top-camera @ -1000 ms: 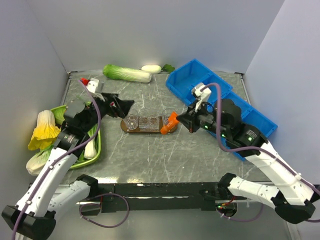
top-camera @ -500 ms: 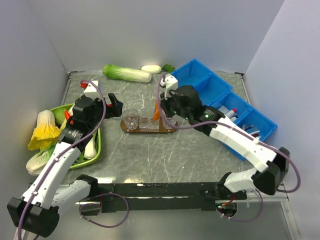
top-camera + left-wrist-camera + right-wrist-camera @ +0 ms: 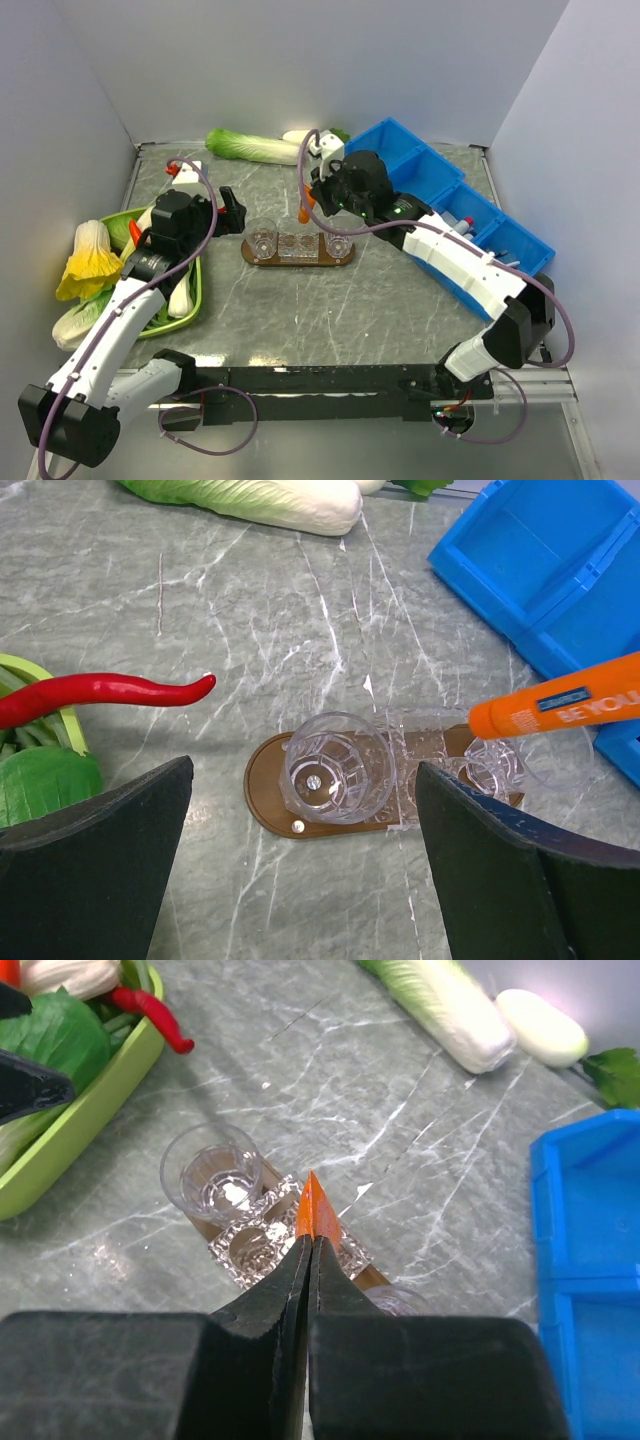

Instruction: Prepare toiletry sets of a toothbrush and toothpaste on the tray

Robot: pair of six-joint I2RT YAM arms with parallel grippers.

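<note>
Orange toothpaste (image 3: 305, 209) is pinched in the right gripper (image 3: 310, 1252), whose jaws are pressed tight against the tube, with most of it poking out past the fingertips. That arm reaches across from the right and holds the tube above the tray (image 3: 347, 259), a dark wooden board lying crosswise near the middle of the table. Three clear cups stand in a row on the board. The left cup (image 3: 338, 778) is plain and round, and the tube's free end hangs over the middle one. Whether it touches a cup I cannot tell.

The left gripper (image 3: 231, 211) hovers just left of the board with its jaws spread wide and nothing between them. A red chili (image 3: 110, 694) pokes out over the rim of the green dish (image 3: 92, 1098) beside it. A long cabbage (image 3: 252, 148) lies by the back wall, and blue bins (image 3: 400, 160) line the right side.
</note>
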